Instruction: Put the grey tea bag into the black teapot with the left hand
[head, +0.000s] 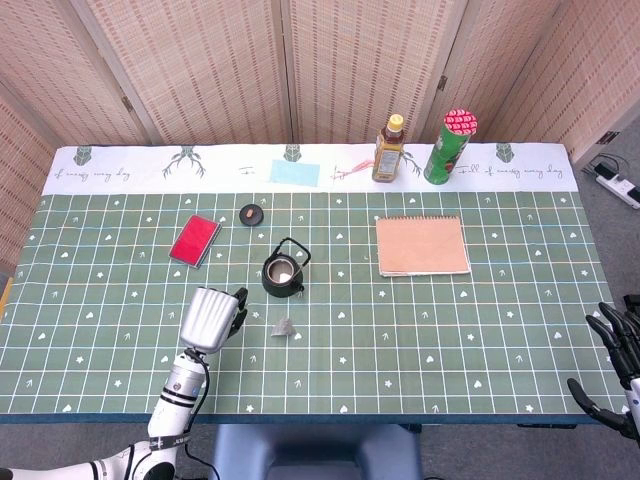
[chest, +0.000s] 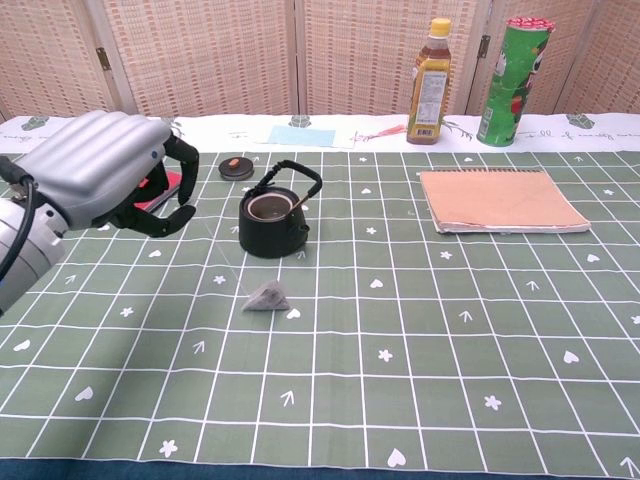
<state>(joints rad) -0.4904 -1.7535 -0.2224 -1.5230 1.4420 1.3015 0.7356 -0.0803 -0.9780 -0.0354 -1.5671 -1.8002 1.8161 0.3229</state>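
The grey tea bag (head: 282, 326) (chest: 266, 297) is in front of the black teapot (head: 283, 272) (chest: 272, 215), at or just above the green cloth; I cannot tell if it touches. A thin string runs from it up to my left hand (head: 212, 318) (chest: 105, 170), which is raised to the left of the teapot and pinches the string's end with its fingers curled in. The teapot stands open, with its handle up. At the table's right front corner, my right hand (head: 620, 365) has its fingers apart and holds nothing.
The teapot's lid (head: 250, 212) (chest: 236, 168) lies behind the pot, with a red notebook (head: 195, 240) to its left. A beige notebook (head: 421, 245) (chest: 500, 200) lies to the right. A sauce bottle (head: 389, 150), a green can (head: 449, 147) and a blue card (head: 294, 172) line the back edge.
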